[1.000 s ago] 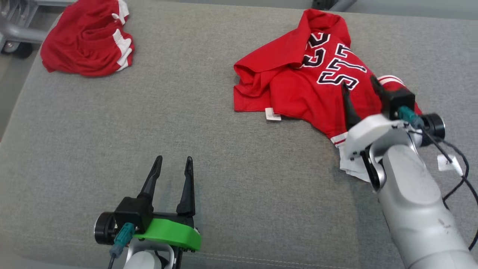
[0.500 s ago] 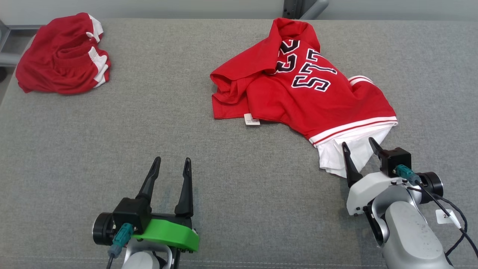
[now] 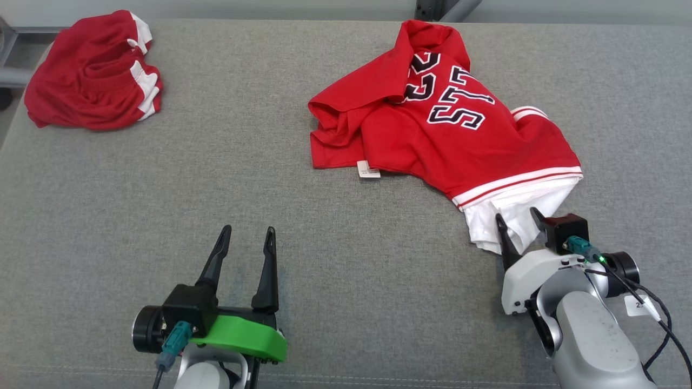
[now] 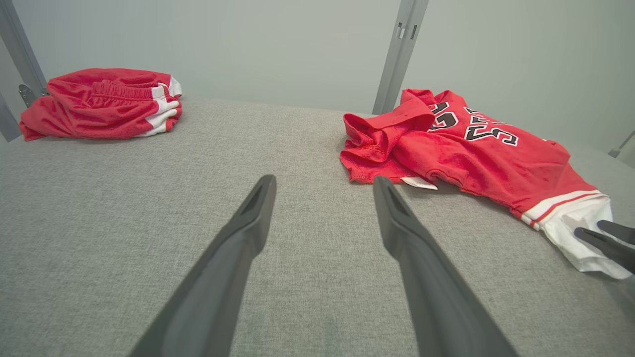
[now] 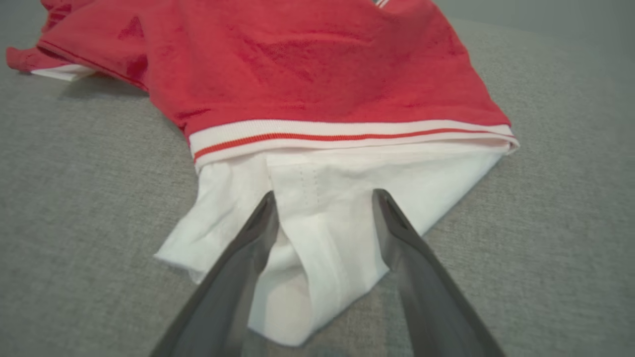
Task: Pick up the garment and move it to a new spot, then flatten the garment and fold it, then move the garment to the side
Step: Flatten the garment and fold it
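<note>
The garment [image 3: 448, 146], a red jersey, carried black block lettering [image 3: 451, 102] outlined in white. The cloth was creased across it, so only "ST" read with any certainty, and the characters beside it were partly folded under. A small white care label [image 3: 368, 169] stuck out from the garment's near edge, its print too small to read.

The garment lay crumpled on the grey fabric worktop [image 3: 346, 270]. A white underlayer [image 3: 513, 208] spilled out past its red-and-white striped hem band [image 5: 347, 133].

At that white end sat the right gripper [image 3: 518, 222], its jaws spread wide. Its two dark fingers [image 5: 238, 258] straddled a raised fold of the white cloth and were not clamped on it. Whether the tips actually pressed on the fabric could not be told.

Well to the left of the garment, the left gripper [image 3: 246, 235] hovered over bare worktop, also released, with nothing between its fingers [image 4: 421, 258].

Far beyond it, well apart from the garment, lay a bundle of red shorts [image 3: 89, 73] with white trim.
</note>
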`<state>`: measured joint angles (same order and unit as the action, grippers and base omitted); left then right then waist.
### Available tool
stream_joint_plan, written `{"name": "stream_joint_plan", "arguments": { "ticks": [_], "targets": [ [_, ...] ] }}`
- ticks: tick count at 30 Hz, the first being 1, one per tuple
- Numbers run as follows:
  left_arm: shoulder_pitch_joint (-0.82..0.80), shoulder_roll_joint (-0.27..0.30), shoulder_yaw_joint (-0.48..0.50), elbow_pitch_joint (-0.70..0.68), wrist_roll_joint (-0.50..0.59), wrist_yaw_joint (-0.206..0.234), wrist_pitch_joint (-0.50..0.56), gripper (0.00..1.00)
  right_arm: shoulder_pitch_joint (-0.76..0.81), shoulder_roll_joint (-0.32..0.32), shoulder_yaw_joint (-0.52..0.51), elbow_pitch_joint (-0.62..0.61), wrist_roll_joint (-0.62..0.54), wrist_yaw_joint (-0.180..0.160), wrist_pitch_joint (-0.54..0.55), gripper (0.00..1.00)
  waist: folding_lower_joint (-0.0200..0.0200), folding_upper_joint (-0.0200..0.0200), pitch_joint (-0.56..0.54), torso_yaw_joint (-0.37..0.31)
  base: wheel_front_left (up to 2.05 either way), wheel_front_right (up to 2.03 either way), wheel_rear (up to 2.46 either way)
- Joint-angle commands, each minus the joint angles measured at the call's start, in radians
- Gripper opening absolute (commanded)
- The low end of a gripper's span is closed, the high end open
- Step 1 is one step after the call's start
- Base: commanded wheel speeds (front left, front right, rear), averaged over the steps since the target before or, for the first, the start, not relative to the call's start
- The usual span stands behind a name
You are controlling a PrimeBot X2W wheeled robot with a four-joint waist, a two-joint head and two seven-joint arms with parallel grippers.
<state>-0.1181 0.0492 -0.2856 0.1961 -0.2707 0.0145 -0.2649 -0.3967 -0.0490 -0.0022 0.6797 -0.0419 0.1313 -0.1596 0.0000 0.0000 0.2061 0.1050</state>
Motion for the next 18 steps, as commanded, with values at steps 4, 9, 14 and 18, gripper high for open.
{"name": "stream_joint_plan", "arguments": {
  "ticks": [4, 9, 14, 18],
  "targets": [
    [-0.009, 0.002, 0.008, -0.001, 0.007, -0.003, 0.001, 1.00, -0.012, -0.003, -0.028, 0.010, 0.010, -0.001, -0.031, 0.00, 0.0000, 0.0000, 0.003, -0.005, 0.00, 0.00, 0.00],
    [-0.005, 0.002, 0.013, -0.004, 0.008, -0.001, 0.000, 1.00, 0.006, -0.003, -0.081, -0.019, 0.027, -0.001, -0.070, 0.00, 0.0000, 0.0000, 0.004, -0.020, 0.00, 0.00, 0.00],
    [0.000, 0.002, 0.016, -0.006, 0.011, -0.003, 0.001, 1.00, 0.050, -0.003, -0.175, -0.074, 0.033, -0.001, -0.092, 0.00, 0.0000, 0.0000, 0.004, -0.042, 0.00, 0.00, 0.00],
    [0.000, 0.002, 0.018, -0.007, 0.015, -0.005, 0.001, 1.00, 0.092, -0.003, -0.257, -0.092, 0.018, -0.001, -0.098, 0.00, 0.0000, 0.0000, 0.006, -0.057, 0.00, 0.00, 0.00]
  ]
}}
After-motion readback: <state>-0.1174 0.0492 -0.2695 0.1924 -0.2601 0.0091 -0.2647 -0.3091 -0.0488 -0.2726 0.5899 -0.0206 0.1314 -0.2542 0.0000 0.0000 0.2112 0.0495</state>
